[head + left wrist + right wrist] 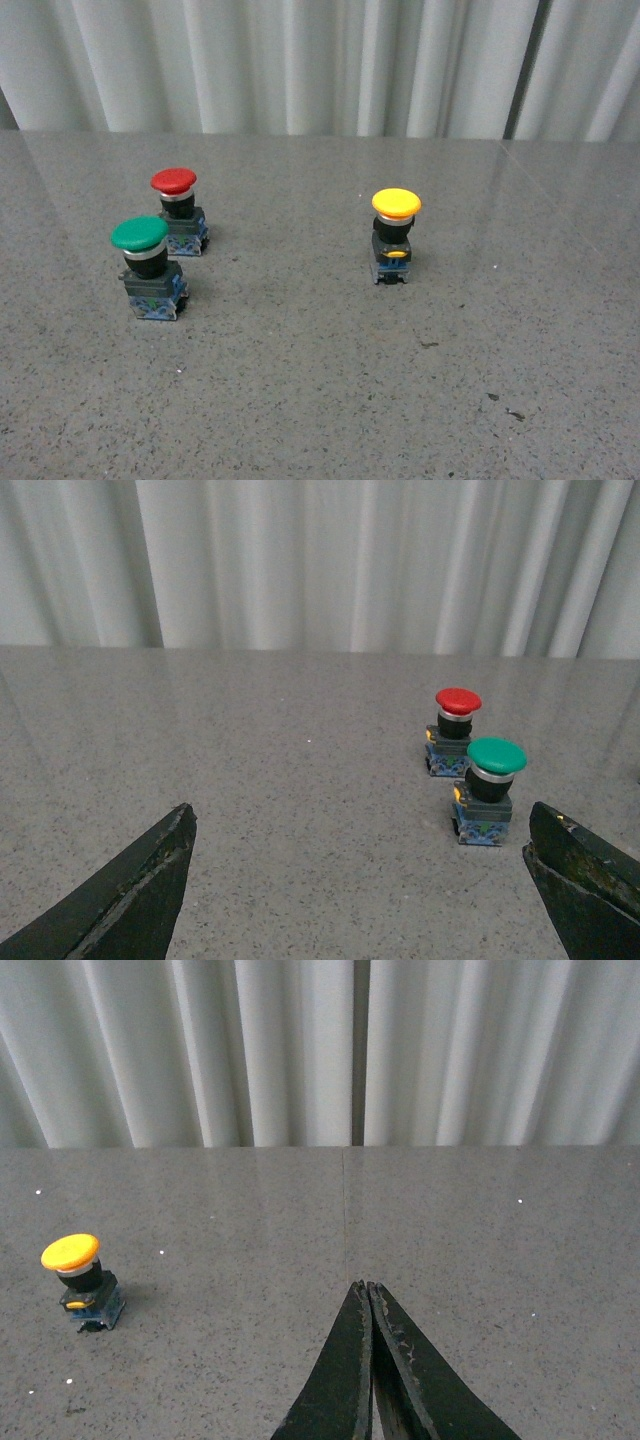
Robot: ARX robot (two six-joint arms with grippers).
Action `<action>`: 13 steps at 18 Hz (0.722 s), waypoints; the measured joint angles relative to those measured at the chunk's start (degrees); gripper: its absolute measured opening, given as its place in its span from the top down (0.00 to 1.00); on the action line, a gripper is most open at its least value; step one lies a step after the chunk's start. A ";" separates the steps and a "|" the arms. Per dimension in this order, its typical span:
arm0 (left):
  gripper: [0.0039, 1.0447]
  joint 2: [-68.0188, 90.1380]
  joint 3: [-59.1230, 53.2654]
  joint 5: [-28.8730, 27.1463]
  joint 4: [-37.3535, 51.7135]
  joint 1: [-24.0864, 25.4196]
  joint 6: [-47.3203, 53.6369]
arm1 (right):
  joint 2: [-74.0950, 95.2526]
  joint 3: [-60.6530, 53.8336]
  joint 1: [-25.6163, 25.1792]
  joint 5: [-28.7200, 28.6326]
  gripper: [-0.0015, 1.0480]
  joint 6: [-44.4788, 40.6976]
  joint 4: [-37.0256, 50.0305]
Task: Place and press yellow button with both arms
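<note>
The yellow button (396, 236) stands upright on the grey table, right of centre, with a yellow cap, black collar and dark base. It also shows in the right wrist view (79, 1280), well off to one side of my right gripper (366, 1286), which is shut and empty above the table. My left gripper (362, 830) is open wide and empty; its two dark fingers (130, 890) frame bare table. Neither arm shows in the front view.
A red-capped button (178, 211) and a green-capped button (148, 266) stand close together at the table's left; both show in the left wrist view, red (455, 730) and green (489, 790). A white curtain (320, 60) hangs behind the table.
</note>
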 joint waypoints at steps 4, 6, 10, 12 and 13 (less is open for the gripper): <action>0.06 0.00 0.00 -0.02 0.00 0.00 0.00 | -1.79 -0.92 0.00 -0.02 0.98 0.00 0.13; 0.06 0.00 0.00 0.00 0.00 0.00 0.00 | -2.49 -1.20 0.00 -0.02 0.98 0.00 0.11; 0.06 0.00 0.00 -0.02 0.00 0.00 0.00 | -6.38 -4.07 0.00 -0.02 0.98 -0.02 -1.33; 0.06 0.00 0.00 0.00 0.00 0.00 0.00 | -8.92 -5.31 0.00 0.00 0.98 -0.02 -2.34; 0.06 0.00 0.00 0.00 0.00 0.00 0.00 | -10.23 -5.81 0.00 0.00 0.98 -0.02 -3.13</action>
